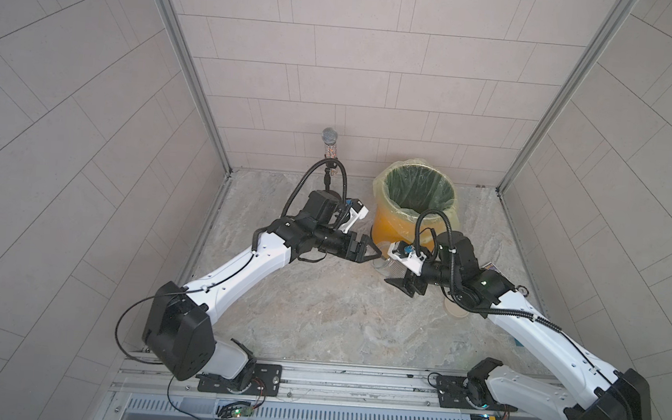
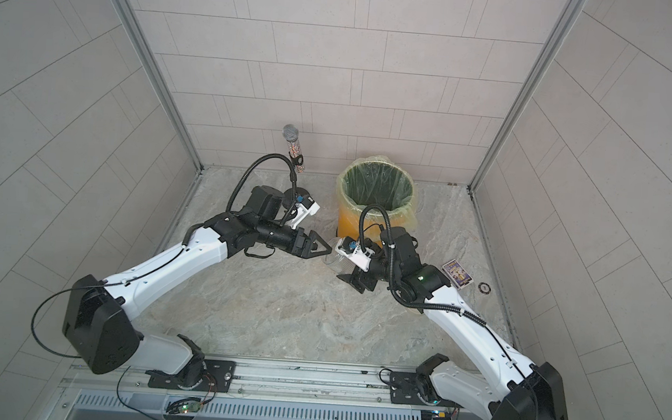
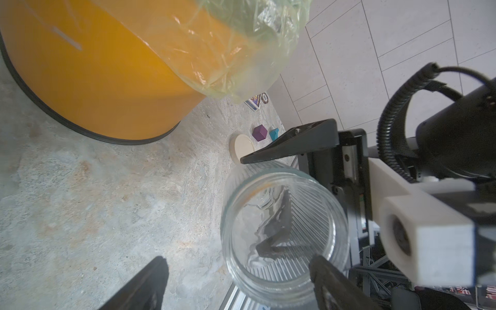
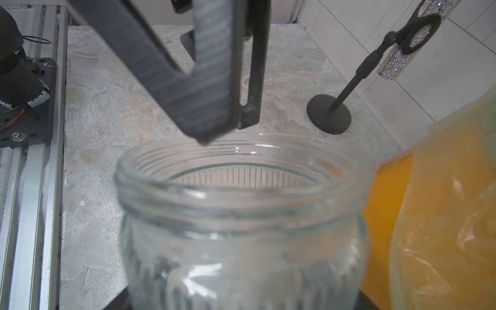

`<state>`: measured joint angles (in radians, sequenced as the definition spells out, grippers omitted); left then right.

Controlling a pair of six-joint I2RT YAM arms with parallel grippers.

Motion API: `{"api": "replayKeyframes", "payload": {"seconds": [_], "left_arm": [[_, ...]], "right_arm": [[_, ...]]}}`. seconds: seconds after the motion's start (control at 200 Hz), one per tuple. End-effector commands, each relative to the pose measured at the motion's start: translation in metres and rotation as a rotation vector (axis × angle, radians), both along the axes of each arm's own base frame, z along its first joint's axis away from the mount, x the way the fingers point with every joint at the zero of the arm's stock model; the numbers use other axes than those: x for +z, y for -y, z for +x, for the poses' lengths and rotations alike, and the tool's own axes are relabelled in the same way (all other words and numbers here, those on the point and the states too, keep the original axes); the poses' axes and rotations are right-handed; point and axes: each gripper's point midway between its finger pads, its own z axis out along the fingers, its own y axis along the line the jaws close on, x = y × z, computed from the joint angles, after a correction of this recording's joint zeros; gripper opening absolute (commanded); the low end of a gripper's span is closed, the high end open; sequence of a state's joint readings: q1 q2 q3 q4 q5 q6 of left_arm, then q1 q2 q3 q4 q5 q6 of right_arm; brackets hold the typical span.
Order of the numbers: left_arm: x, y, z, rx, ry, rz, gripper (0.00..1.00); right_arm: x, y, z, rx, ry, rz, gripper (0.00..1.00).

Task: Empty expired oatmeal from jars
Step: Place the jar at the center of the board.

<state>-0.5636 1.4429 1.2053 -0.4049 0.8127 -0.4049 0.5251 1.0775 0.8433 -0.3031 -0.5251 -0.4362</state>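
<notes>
A clear ribbed glass jar [image 1: 382, 264] [image 2: 333, 262] is held tilted, mouth up, above the table, lid off. My right gripper [image 1: 399, 273] [image 4: 241, 303] is shut on its body. The wide mouth [image 3: 281, 228] faces my left gripper [image 1: 374, 250] [image 3: 239, 260], which is open. One left finger [image 4: 201, 80] has its tip at the jar's rim. No oatmeal shows in the glass; the jar looks empty. Its flat cream lid [image 3: 243, 147] [image 1: 455, 308] lies on the table partly under the right arm.
An orange bin [image 1: 390, 227] [image 2: 350, 220] with a yellow-green bag stands just behind both grippers. A glittery microphone [image 1: 329, 136] on a black stand is at the back left. A card box [image 2: 457, 273], a purple cube [image 3: 259, 132] and a teal block [image 3: 274, 134] lie at the right.
</notes>
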Motion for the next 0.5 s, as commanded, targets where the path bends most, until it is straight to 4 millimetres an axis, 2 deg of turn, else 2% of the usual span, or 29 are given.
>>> {"api": "replayKeyframes", "payload": {"seconds": [0.0,0.135,0.3,0.44,0.495], "left_arm": [[-0.008,0.006,0.002,-0.021,-0.008,-0.011,0.84],[-0.017,0.011,0.004,-0.035,-0.032,-0.008,0.77],[-0.020,0.016,0.005,-0.051,-0.046,-0.008,0.56],[-0.028,0.017,0.001,-0.075,-0.079,0.008,0.28],[-0.032,0.017,-0.002,-0.084,-0.090,0.022,0.25]], "right_arm": [[0.023,-0.011,0.006,0.013,0.086,0.057,0.00],[0.022,-0.020,0.004,0.038,0.072,0.059,0.00],[0.020,-0.030,0.006,0.048,0.074,0.045,0.00],[0.014,-0.035,0.007,0.056,0.067,0.021,0.00],[0.011,-0.036,0.008,0.060,0.068,0.012,0.00]]}}
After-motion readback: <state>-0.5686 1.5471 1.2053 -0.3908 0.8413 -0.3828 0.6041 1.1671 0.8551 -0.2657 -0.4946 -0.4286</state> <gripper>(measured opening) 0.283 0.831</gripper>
